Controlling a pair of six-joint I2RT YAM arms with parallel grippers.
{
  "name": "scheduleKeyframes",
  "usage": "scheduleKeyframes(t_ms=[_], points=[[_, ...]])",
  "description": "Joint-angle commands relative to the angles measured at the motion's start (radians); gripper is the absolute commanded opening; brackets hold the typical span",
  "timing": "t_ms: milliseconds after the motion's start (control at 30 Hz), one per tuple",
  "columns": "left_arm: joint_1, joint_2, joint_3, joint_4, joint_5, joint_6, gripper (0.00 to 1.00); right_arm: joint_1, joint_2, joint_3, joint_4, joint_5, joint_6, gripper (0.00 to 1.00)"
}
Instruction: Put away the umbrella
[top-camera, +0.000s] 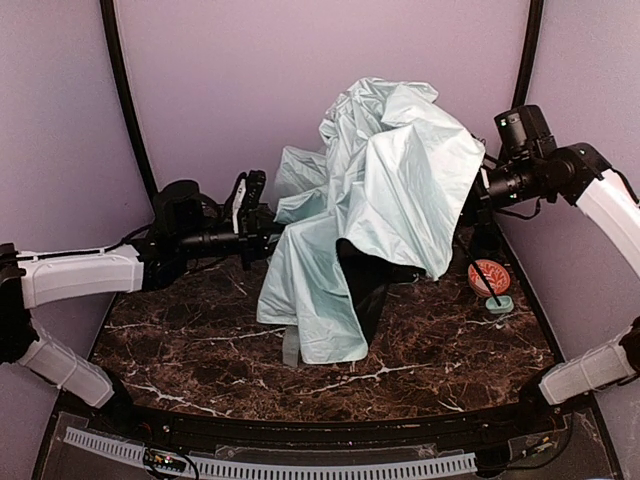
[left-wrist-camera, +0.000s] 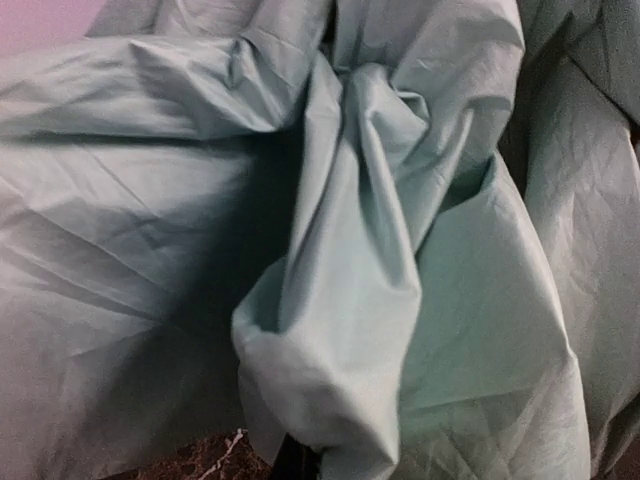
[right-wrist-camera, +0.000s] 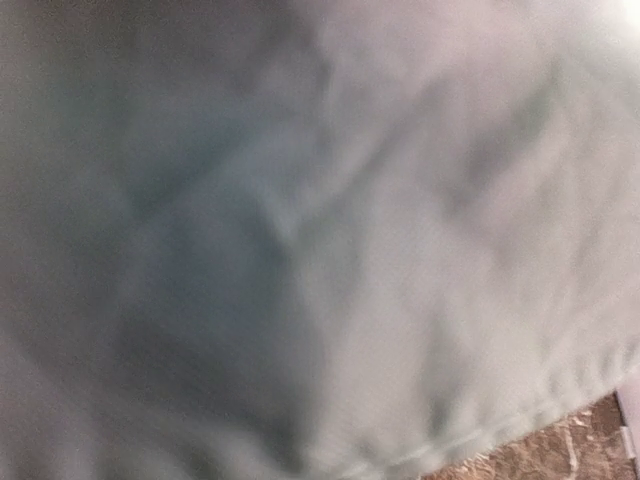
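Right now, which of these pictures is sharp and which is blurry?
Top view: sharp, the umbrella evenly lit above the marble table. Left wrist view: fairly crisp, deep shadows between fabric folds. Right wrist view: a blur of pale cloth, seemingly too close to focus.

Umbrella (top-camera: 400, 180) fabric pale mint-green, plain; lining (top-camera: 365, 285) black. Table (top-camera: 200, 330) dark brown marble, white veins. Round object (top-camera: 487, 276) orange and white, patterned. 2 arms (top-camera: 80, 275) white with black joints. Walls (top-camera: 220, 80) pale lilac; poles (top-camera: 125, 100) black.
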Motion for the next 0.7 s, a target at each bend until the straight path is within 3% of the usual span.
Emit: scheduleKeyframes(t_ms=[0,200,300,533,667], points=[[-0.062,0.058,-0.109,0.426,-0.041,-0.101,0.0,0.035,0.03,0.052,0.297,-0.134,0.202,0.0],[-0.2,0.138,-0.127,0.848,-0.252,-0.115,0.0,0.115,0.058,-0.034,0.532,-0.085,0.353,0.0],[-0.207,0.173,-0.136,1.051,-0.313,-0.216,0.0,0.135,0.076,-0.086,0.558,-0.038,0.369,0.0],[-0.246,0.358,-0.038,1.23,-0.254,-0.386,0.01,0.18,0.153,-0.11,0.514,-0.006,0.332,0.0],[-0.264,0.394,0.002,1.134,-0.263,-0.391,0.02,0.179,0.169,-0.091,0.468,0.037,0.303,0.0]])
